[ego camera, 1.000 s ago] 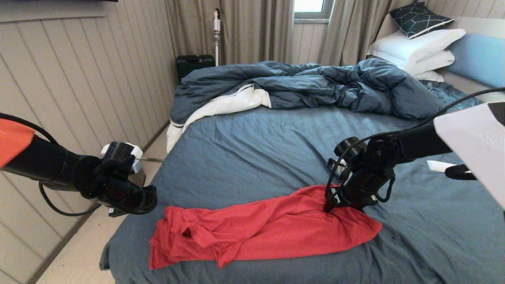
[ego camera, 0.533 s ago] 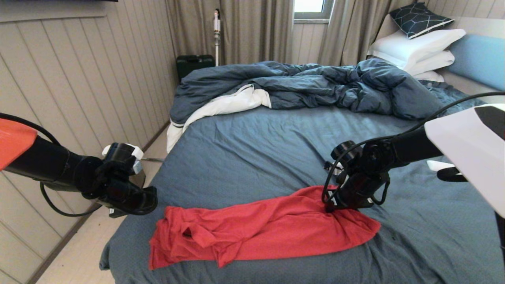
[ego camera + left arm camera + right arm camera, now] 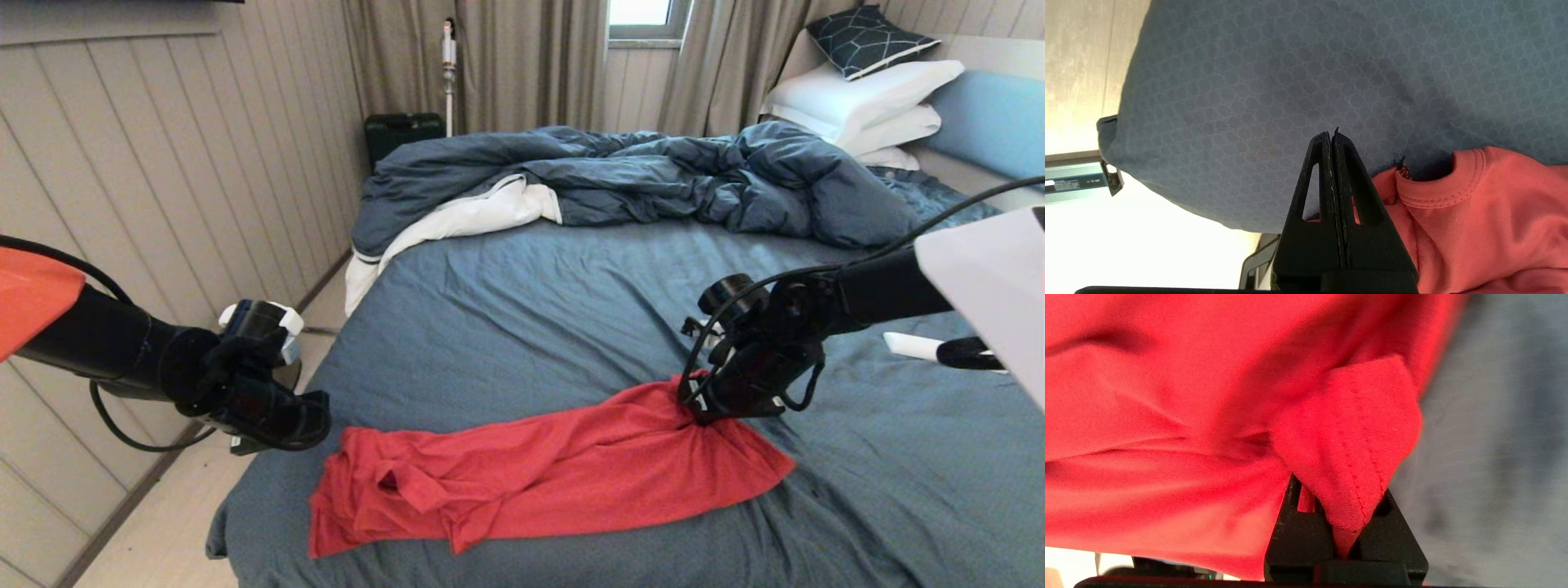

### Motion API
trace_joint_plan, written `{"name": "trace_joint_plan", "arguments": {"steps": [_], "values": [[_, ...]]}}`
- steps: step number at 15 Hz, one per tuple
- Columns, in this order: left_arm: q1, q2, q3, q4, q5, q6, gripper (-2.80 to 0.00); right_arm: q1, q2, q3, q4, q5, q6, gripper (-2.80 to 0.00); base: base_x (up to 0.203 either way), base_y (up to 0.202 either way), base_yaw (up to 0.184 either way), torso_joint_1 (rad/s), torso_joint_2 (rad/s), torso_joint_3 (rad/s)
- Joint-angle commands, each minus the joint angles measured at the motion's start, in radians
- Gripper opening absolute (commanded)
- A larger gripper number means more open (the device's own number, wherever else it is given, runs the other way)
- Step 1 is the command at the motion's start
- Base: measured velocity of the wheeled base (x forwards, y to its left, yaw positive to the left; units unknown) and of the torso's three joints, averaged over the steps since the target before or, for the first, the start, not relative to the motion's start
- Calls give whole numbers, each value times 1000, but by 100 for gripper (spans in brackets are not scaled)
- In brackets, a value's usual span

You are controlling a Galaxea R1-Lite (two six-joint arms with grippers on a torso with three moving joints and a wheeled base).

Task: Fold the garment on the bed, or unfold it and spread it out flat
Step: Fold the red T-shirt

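Garment: red T-shirt (image 3: 539, 478), bunched into a long strip across the near part of the bed (image 3: 522, 310), collar end toward the robot's left.
Right gripper (image 3: 700, 408): on the shirt's right end, jaws clenched on a stitched hem fold (image 3: 1355, 457); the cloth rises in a small peak there.
Left gripper (image 3: 314, 418): above the bed's left edge, just beside the collar (image 3: 1453, 188), jaws pressed together, holding nothing.
Contact with sheet: left tips look clear of it, hard to tell.
Background: rumpled duvet (image 3: 637, 180), white pillows (image 3: 865, 98).
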Motion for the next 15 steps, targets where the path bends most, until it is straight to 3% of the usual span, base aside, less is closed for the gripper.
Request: {"name": "trace_joint_plan", "arguments": {"steps": [1,8,15], "values": [[-1,0,0,1,0,-3,-280,-25,-32,-3,4,-1,0,-280,0,0,0,0,0,0],[-1,-3,0,-1,0,-3,-280,-200,-75,28,6,0,-42,-280,0,0,0,0,0,0],[-1,0,-1,-1,0,-3,-280,-467,-92,-27,4,1,-169,-280,0,0,0,0,0,0]]}}
